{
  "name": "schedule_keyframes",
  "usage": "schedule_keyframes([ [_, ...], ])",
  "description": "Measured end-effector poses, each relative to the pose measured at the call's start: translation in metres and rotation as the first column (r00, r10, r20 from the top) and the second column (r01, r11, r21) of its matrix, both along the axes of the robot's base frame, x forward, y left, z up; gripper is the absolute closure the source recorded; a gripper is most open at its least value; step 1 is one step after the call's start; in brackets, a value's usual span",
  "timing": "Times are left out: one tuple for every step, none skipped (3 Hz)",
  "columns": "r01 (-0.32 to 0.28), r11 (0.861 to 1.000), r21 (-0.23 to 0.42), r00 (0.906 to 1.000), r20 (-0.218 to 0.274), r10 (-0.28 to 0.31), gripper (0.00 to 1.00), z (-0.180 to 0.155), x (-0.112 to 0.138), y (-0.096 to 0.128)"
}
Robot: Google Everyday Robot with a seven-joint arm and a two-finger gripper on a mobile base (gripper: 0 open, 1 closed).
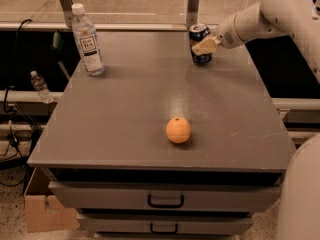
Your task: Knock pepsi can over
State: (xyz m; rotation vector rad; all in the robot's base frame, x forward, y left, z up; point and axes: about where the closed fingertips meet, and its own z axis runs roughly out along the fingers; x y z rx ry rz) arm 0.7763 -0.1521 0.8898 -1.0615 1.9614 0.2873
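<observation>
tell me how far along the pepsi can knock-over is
Done: the gripper is at the pepsi can, on its right side, near the table's far edge. In hand: it looks to be touching the can. Left: the can stands upright, so the push that tips it over is not yet done.

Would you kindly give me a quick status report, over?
Hand at pepsi can. Can upright, not yet knocked. Bottle, orange well clear.

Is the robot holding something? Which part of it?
It cannot be told. The gripper is right up against the middle of the upright pepsi can, but no real hold shows.
</observation>
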Motion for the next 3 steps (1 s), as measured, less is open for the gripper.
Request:
schedule_keyframes([
  [-0.115,0.979,-0.169,0.992,-0.072,0.104,1.0,-0.018,-0.029,0.0],
  [-0.115,0.979,-0.169,0.992,-0.072,0.104,1.0,-0.016,-0.029,0.0],
  [-0.153,0.951,-0.267,0.9876,-0.076,0.137,1.0,-0.003,-0.039,-0.015],
])
